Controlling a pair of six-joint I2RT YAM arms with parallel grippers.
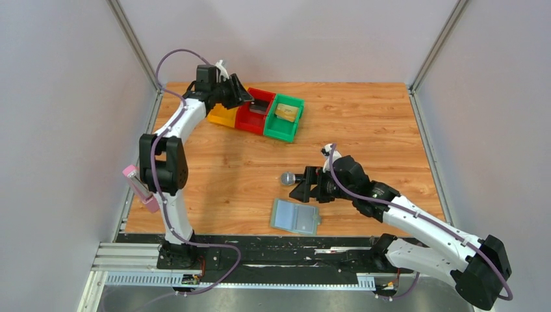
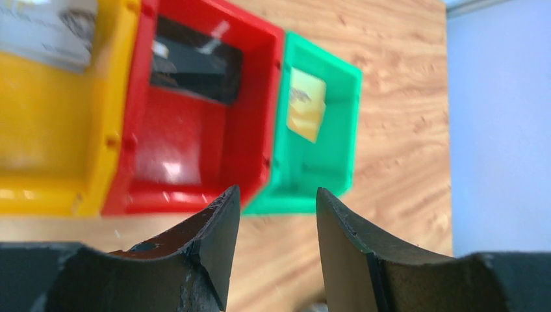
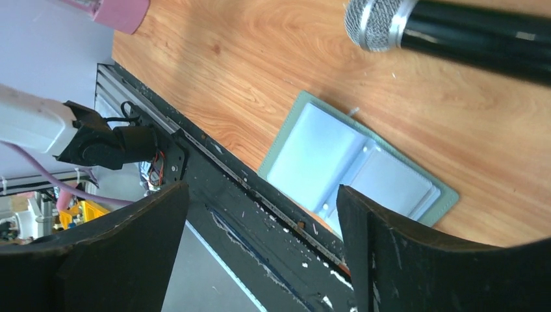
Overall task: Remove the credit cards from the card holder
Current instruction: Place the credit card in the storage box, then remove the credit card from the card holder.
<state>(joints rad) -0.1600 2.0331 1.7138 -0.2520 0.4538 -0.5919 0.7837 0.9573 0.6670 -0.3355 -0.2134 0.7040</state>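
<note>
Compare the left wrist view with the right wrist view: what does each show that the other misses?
Left wrist only: yellow bin, red bin and green bin, the green one holding a gold-yellow card. Right wrist only: the card holder lying open, and the microphone. Both: the wooden table, plus an open pincer in front: the left pincer, the right pincer.

Bright, even light over the top view, shadows soft and faint on the table [image 1: 247,162]. Left wrist: white glare inside the red bin [image 2: 195,140], yellow bin [image 2: 52,130] blurred at the edge, left fingers [image 2: 195,260] in focus. Right wrist: microphone [image 3: 455,39] glints, right fingers [image 3: 403,260] show clear edges.
</note>
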